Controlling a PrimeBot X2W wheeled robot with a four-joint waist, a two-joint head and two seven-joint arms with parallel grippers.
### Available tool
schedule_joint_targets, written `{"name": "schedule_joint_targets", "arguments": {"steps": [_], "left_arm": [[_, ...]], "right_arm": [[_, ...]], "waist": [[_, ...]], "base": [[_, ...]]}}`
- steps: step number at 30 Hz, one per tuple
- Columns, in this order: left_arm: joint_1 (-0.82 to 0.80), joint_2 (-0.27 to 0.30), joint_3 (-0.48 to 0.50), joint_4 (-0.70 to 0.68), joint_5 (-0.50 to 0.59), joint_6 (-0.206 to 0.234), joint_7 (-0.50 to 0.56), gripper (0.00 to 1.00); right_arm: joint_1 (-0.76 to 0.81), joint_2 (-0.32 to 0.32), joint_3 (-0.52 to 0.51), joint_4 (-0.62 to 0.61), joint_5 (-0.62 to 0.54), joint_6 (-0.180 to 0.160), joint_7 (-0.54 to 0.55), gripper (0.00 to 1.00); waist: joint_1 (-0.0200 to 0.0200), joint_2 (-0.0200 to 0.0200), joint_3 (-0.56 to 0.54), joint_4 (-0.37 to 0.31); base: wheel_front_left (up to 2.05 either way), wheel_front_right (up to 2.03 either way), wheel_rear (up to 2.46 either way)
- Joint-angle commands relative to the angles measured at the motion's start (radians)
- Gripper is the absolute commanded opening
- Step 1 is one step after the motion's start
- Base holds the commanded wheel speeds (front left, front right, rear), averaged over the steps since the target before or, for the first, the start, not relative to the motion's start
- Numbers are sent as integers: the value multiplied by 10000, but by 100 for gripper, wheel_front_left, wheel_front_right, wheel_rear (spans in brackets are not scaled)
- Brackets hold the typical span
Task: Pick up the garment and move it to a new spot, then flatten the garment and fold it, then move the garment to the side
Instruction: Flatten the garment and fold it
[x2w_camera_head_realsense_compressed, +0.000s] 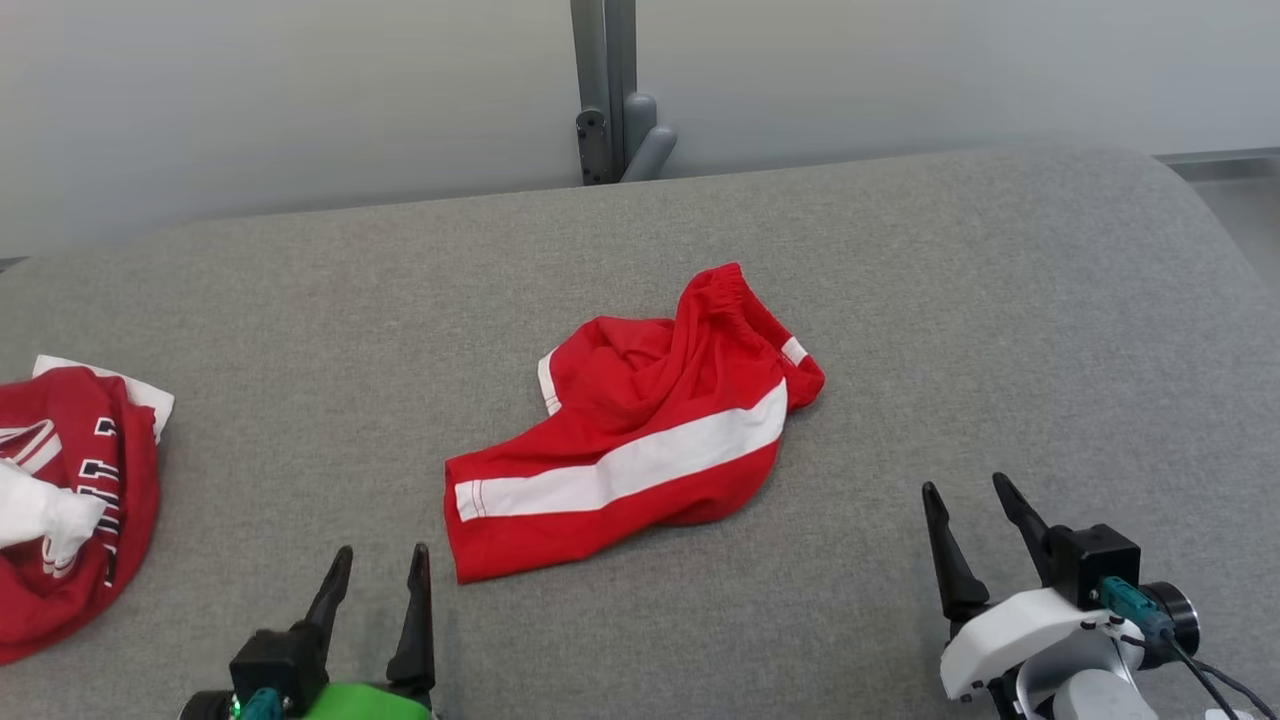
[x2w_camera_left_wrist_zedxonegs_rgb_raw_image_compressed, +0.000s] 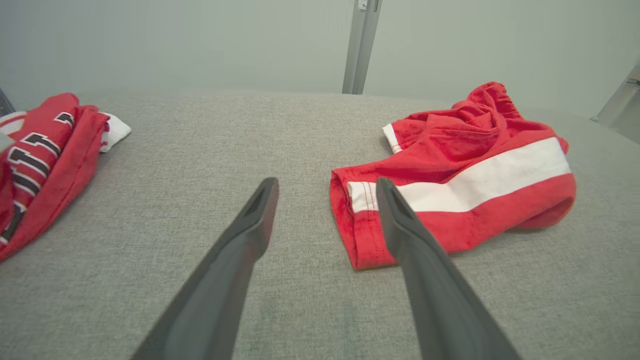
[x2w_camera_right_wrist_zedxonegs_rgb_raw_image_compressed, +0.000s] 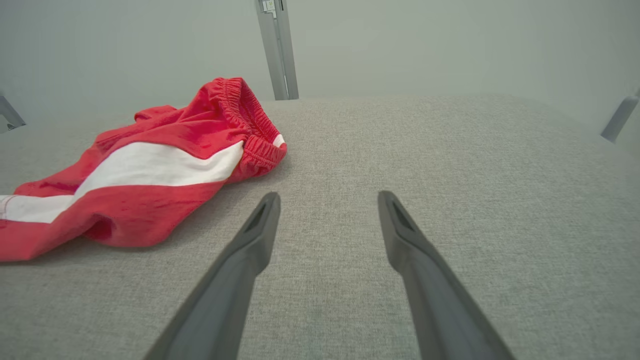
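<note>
Crumpled red fabric shorts with a white stripe (x2w_camera_head_realsense_compressed: 640, 440) slant from near-left to far-right, hem end nearest the left gripper (x2w_camera_head_realsense_compressed: 382, 552). The right gripper (x2w_camera_head_realsense_compressed: 965, 485) is farther off. Both are spread and empty.

Shorts (x2w_camera_head_realsense_compressed: 640, 440) soft cloth; table (x2w_camera_head_realsense_compressed: 950, 300) woven, matt.

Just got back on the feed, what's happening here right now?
Nothing is being handled yet. The red shorts lie crumpled in the middle of the grey fabric surface. The left gripper and right gripper are open and empty, near either side of the shorts. A second red garment lies far left.
</note>
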Motion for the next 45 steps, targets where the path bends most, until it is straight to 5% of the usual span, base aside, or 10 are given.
{"name": "schedule_joint_targets", "arguments": {"steps": [1, 14, 27, 28, 29, 30, 31, 32, 37, 45], "left_arm": [[-359, 28, -121, 142, -198, -79, -7, 100], [-2371, 39, -1296, 2025, -1599, -241, -5, 100], [-2664, 81, -988, 2535, -1570, -245, -5, 100], [-2690, 79, -976, 2509, -1552, -245, -5, 89], [-2690, 79, -976, 2509, -1552, -245, -5, 89], [-2714, 71, -984, 2465, -1521, -245, -5, 34], [-2714, 71, -984, 2465, -1521, -245, -5, 34], [-2719, 66, -1045, 2488, -1537, -245, -5, 0], [-2784, 71, -825, 2040, -1580, -245, -5, 0], [-2447, 39, 1263, 1654, -850, -148, -5, 0]], "right_arm": [[-209, -8, 32, -58, -78, -14, -28, 100], [-999, -121, 516, -157, -59, -12, -28, 100], [-1050, -104, 409, -190, -124, -14, -28, 100], [-1066, -107, 405, -192, -113, -14, -28, 100], [-1066, -107, 405, -192, -113, -14, -28, 100], [-1094, -102, 409, -206, -121, -12, -28, 100], [-1094, -102, 409, -206, -121, -12, -28, 100], [-1101, -94, 411, -211, -129, -14, -28, 100], [-1127, -125, 342, -144, -129, -14, -28, 100], [-1092, -106, 272, -25, -138, -14, -28, 100]], "waist": [[0, 25, 312, 11], [0, 25, 1550, -383], [0, 25, 1785, -625], [0, 25, 1800, -629], [0, 25, 1800, -629], [0, 25, 1827, -635], [0, 25, 1827, -635], [0, 25, 1843, -637], [0, 25, 1876, -578], [0, 25, 1884, -460]], "base": [[0, 0, 0], [0, 0, 0], [0, 0, 0], [0, 0, 0], [0, 0, 0], [0, 0, 0], [0, 0, 0], [0, 0, 0], [0, 0, 0], [0, 0, 0]]}}
